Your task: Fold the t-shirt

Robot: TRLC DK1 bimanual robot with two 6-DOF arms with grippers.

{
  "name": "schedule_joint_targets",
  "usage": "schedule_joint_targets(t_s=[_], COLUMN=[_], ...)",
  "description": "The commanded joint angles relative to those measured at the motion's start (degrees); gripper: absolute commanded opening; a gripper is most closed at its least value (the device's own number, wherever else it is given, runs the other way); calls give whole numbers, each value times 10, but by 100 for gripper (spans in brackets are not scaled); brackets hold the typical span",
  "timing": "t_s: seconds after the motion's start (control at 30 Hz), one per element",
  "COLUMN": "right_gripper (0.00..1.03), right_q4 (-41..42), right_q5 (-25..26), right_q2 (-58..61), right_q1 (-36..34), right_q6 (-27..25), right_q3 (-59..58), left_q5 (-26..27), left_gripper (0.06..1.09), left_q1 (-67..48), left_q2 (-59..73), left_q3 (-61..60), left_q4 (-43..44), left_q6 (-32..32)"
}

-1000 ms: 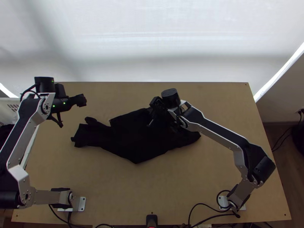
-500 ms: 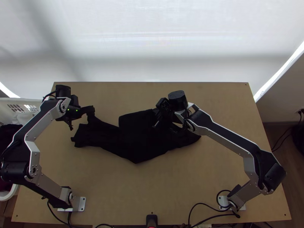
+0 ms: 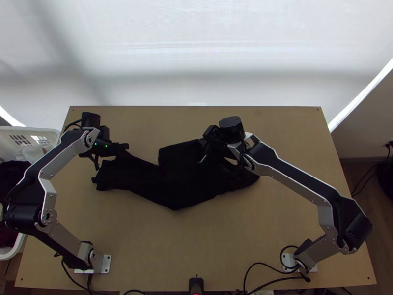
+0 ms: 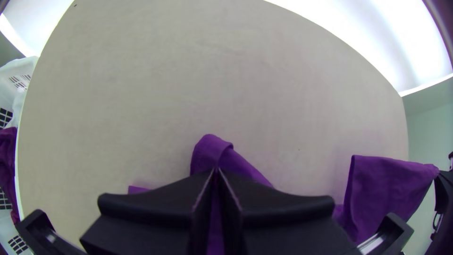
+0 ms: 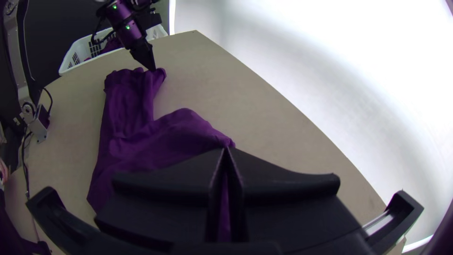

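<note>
Plainly, a white slatted basket (image 3: 35,131) stands at nine o'clock beside the light wooden table (image 3: 221,246), with dark cloth (image 3: 10,179) and something pale (image 3: 32,153) in it. At ten o'clock on the tabletop, the left gripper (image 3: 123,146) is closed, pinching the end of the dark t-shirt (image 3: 177,177). The garment lies rumpled and drawn out sideways across the middle, slightly toward eleven o'clock, one corner raised near twelve by the right gripper (image 3: 202,143), clamped narrow around it. A pale screen (image 3: 196,49) spans the far side at twelve; black cables (image 3: 255,285) curl at five o'clock; a wall socket (image 3: 386,144) sits at three, above a dark floor (image 3: 356,169). As for what is hard to make out, the basket and its cloth are cut off by the left edge, and the pale item cannot be identified. Sleeves and hem blend together in the shirt's dark folds. A small black device (image 3: 196,284) at six o'clock is cropped by the near edge. The right arm (image 3: 294,182) covers part of the shirt, and a dark object (image 3: 386,179) beyond the table at three is cut off too.
</note>
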Motion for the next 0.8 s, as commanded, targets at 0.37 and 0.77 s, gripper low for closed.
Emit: schedule_joint_targets(t_s=[0.37,0.77], right_gripper=[3,3], right_q4=[14,83], right_q5=[32,106], right_q2=[-41,-44], right_q1=[-3,-37], right_q6=[16,16], right_q3=[7,60], left_q5=[-2,-5], left_gripper=[10,10], left_q1=[26,36], left_q2=[-59,-74], left_q3=[89,286], left_q4=[-27,-102], left_q6=[-25,-61])
